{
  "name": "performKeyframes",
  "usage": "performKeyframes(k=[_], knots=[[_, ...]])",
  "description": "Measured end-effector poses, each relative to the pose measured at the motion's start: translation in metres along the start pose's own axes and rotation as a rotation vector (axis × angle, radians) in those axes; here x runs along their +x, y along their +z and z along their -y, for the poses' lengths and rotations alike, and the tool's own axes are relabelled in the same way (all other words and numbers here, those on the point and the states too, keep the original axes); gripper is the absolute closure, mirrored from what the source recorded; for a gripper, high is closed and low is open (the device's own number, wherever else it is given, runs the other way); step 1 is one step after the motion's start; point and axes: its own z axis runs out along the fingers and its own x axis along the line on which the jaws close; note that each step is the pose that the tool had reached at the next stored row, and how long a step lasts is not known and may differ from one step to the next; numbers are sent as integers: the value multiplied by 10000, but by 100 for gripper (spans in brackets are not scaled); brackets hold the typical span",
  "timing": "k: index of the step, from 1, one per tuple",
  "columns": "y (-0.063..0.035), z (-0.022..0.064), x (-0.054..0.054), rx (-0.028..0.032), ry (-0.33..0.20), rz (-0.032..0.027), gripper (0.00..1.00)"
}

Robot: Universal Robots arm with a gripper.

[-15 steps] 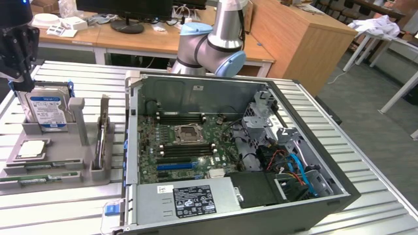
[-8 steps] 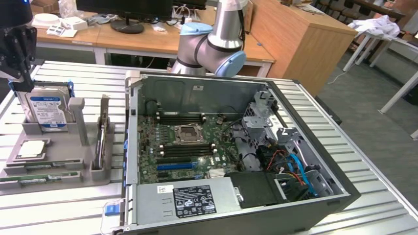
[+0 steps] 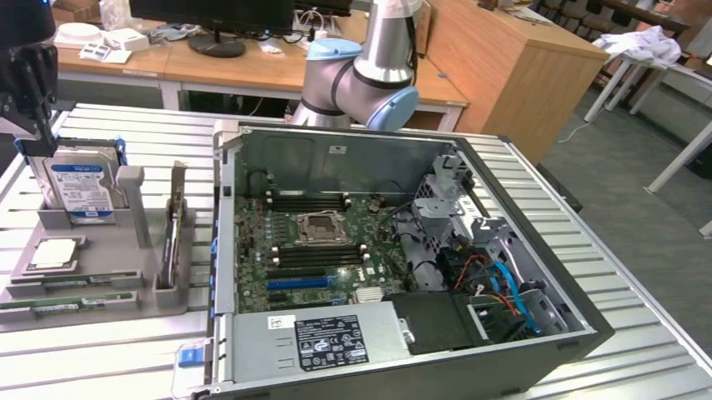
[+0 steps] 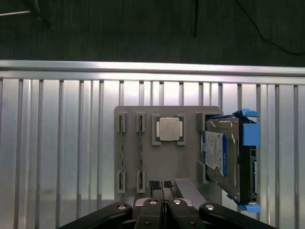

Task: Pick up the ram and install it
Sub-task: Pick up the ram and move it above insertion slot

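Note:
Two ram sticks stand on edge in slots of the grey holder [image 4: 186, 119]: one ram stick [image 4: 121, 152] and a second one [image 4: 140, 152] beside it. In the exterior view they are thin green strips [image 3: 72, 286] at the holder's near end. My gripper [image 4: 160, 184] hangs above the holder, shut with nothing between its fingers, a short way from the sticks. The exterior view has the gripper [image 3: 28, 133] at the far left, over the holder's far end by the hard drive.
The holder also carries a square metal CPU [image 4: 169, 129] and a silver, blue-labelled hard drive [image 4: 221, 155]. An open computer case [image 3: 556, 275] lies at the exterior view's right of the holder, its motherboard [image 3: 317, 242] showing dark memory slots [image 3: 317, 202]. The table is ribbed metal [image 4: 57, 143].

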Motion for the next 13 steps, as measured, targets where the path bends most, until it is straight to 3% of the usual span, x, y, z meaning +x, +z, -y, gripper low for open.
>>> performKeyframes(k=[3,8,13], knots=[[0,0,0,4,-2,-1,89],[0,-3,0,133,-40,-1,89],[0,-5,0,134,-40,-2,89]])
